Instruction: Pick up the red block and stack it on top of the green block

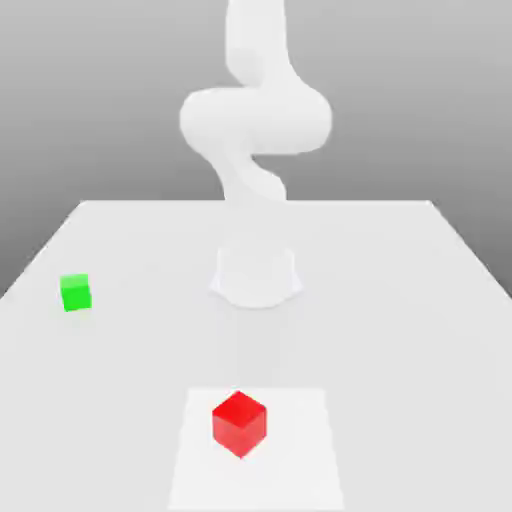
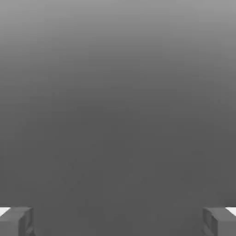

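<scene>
At the exterior view's left, the green block (image 1: 76,293) sits by itself on the table (image 1: 390,330), well apart from the arm's base (image 1: 256,278). Further right and nearer the camera, the red block (image 1: 239,425) rests on a pale square (image 1: 300,470), turned cornerwise to that view, so a claw (image 2: 118,222) lowered without matching its angle could catch the edges and knock it askew. That claw is spread wide with nothing between its fingers, and a crooked grip could later make the stack topple.
</scene>
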